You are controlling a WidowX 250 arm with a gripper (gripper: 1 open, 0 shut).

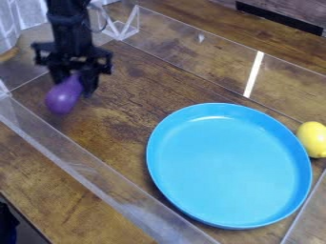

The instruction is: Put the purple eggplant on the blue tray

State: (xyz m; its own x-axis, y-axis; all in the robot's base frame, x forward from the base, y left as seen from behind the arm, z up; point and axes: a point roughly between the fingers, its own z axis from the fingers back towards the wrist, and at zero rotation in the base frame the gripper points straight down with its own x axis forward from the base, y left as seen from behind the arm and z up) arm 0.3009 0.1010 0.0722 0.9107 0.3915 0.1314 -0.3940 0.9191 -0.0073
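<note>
The purple eggplant (pixel 60 96) hangs at the far left of the wooden table, blurred by motion and seemingly just off the surface. My gripper (pixel 74 84) comes down on it from above, and its black fingers are closed around the eggplant's upper end. The blue tray (pixel 230 164) lies flat at the centre right, well to the right of the gripper, with nothing on it.
A yellow lemon-like fruit (pixel 314 139) lies just past the tray's right rim. Clear plastic walls (pixel 76 167) fence the work area along the front and left. A pale wire-like object (pixel 118 21) stands at the back left behind the arm.
</note>
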